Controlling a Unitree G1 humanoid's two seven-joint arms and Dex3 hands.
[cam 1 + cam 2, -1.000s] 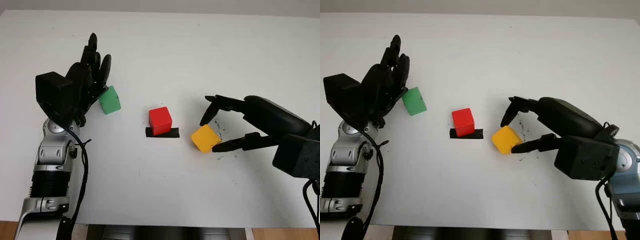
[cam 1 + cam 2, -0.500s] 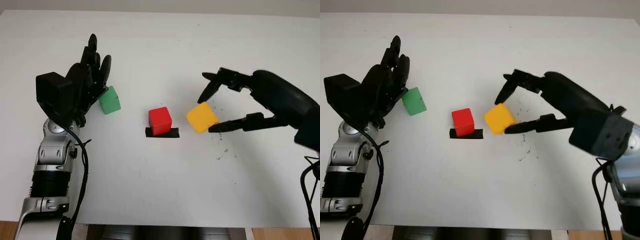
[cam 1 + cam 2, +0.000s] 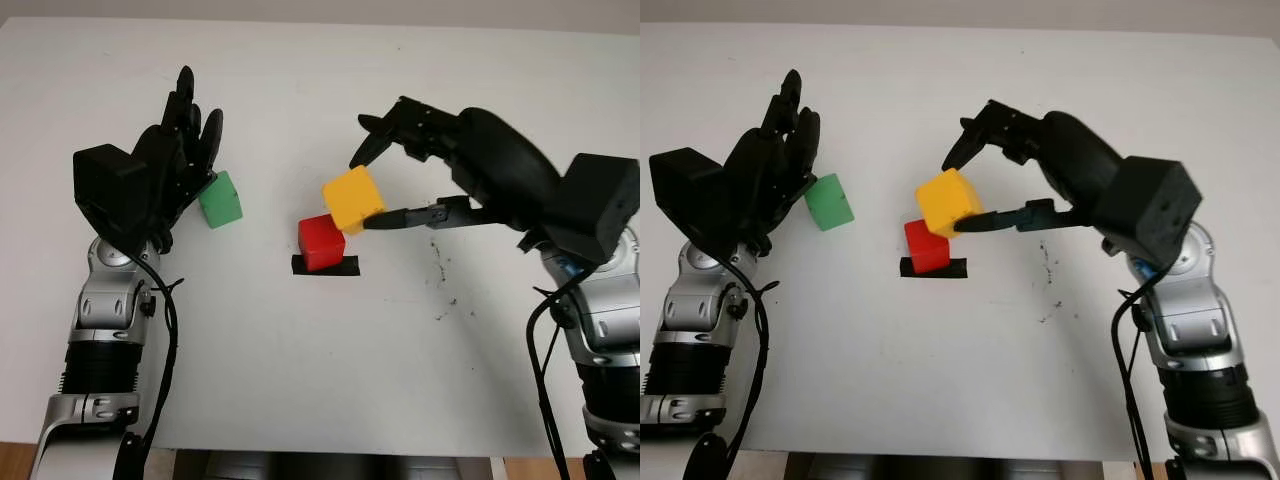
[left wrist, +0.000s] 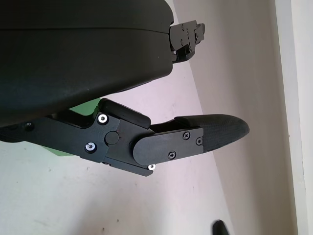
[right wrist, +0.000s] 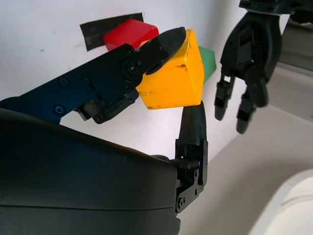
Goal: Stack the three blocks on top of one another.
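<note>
Three blocks: one yellow block (image 3: 353, 198), one red block (image 3: 321, 242), one green block (image 3: 219, 200).

my left hand (image 3: 165, 165): matte black shell, three jointed fingers, boxy black wrist block | my right hand (image 3: 400, 160): same black build, silver screws along finger links | my forearms (image 3: 105, 330): ribbed silver-grey metal, black collars, black cables looping beside them, blue accent near right wrist

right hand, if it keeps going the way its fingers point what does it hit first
Probably the red block. The right hand, shut on the yellow block, points toward the robot's left, with the red block just beyond and below. Depth is unclear, so it might pass above it, toward the green block.
</note>
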